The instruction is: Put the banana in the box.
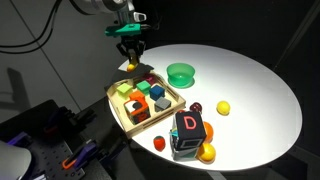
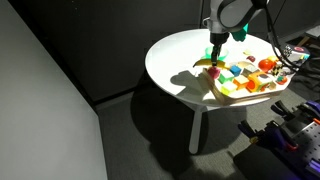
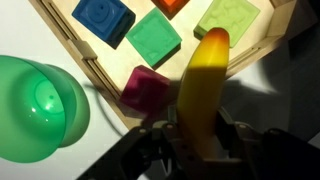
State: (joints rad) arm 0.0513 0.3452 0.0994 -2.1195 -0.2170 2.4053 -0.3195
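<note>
My gripper point(image 3: 198, 135) is shut on the yellow banana point(image 3: 203, 75), which sticks out from between the fingers. In the wrist view the banana's tip reaches over the edge of the wooden box point(image 3: 262, 38). In both exterior views the gripper point(image 1: 131, 55) point(image 2: 213, 52) hangs above the box's far corner point(image 1: 118, 92) point(image 2: 222, 93), and the banana point(image 1: 132, 66) point(image 2: 212, 70) is just over the box.
The box holds several coloured blocks point(image 1: 140, 102). A green bowl point(image 1: 181, 73) point(image 3: 35, 110) sits next to the box. A dark box marked D point(image 1: 189, 128), an orange ball point(image 1: 206, 153), a yellow fruit point(image 1: 223, 107) and small red items point(image 1: 198, 108) lie on the round white table point(image 1: 260, 100).
</note>
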